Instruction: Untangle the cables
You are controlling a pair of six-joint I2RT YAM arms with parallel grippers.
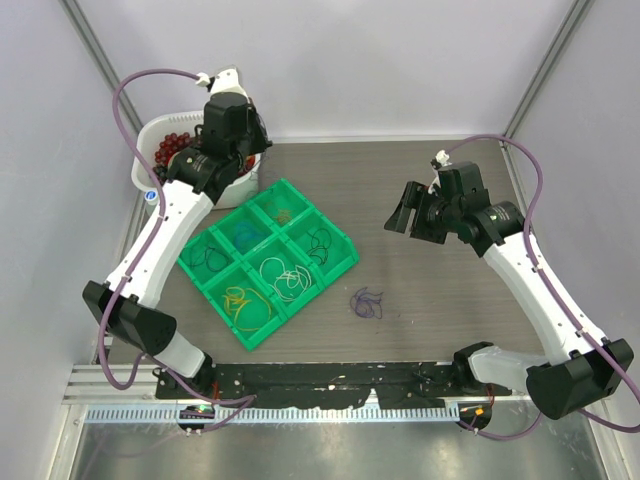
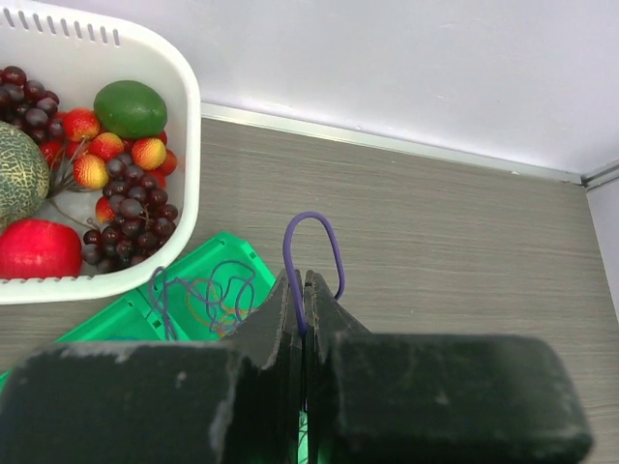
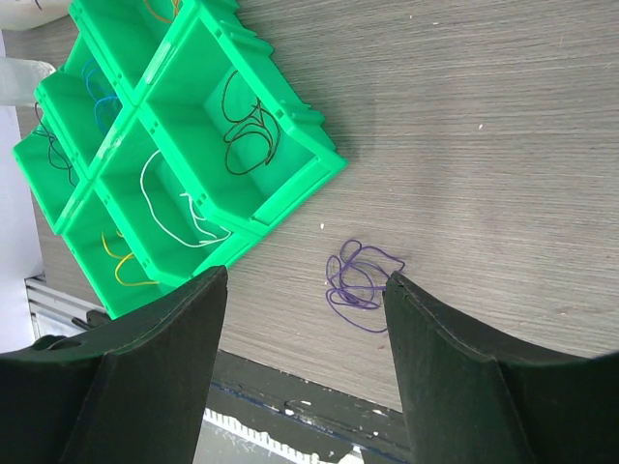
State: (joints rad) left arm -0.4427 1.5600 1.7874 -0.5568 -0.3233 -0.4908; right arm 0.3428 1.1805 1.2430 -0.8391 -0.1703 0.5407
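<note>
My left gripper [image 2: 302, 282] is shut on a thin purple cable [image 2: 311, 227], whose loop arches up past the fingertips. It hangs high over the far corner of the green tray [image 1: 345, 262], beside the fruit basket. The tray compartments hold sorted cables: white [image 1: 285, 275], yellow [image 1: 240, 300], black [image 1: 320, 242], blue [image 1: 245, 235], and a purple-orange bunch [image 2: 208, 295]. A small purple tangle [image 1: 366, 302] lies on the table right of the tray. My right gripper [image 3: 306, 278] is open, held above the table with the purple tangle [image 3: 360, 285] showing between its fingers.
A white basket [image 2: 189, 106] of fake fruit stands at the back left, touching the tray's far corner. Wall panels close the back and both sides. A black rail [image 1: 330, 380] runs along the near edge between the arm bases.
</note>
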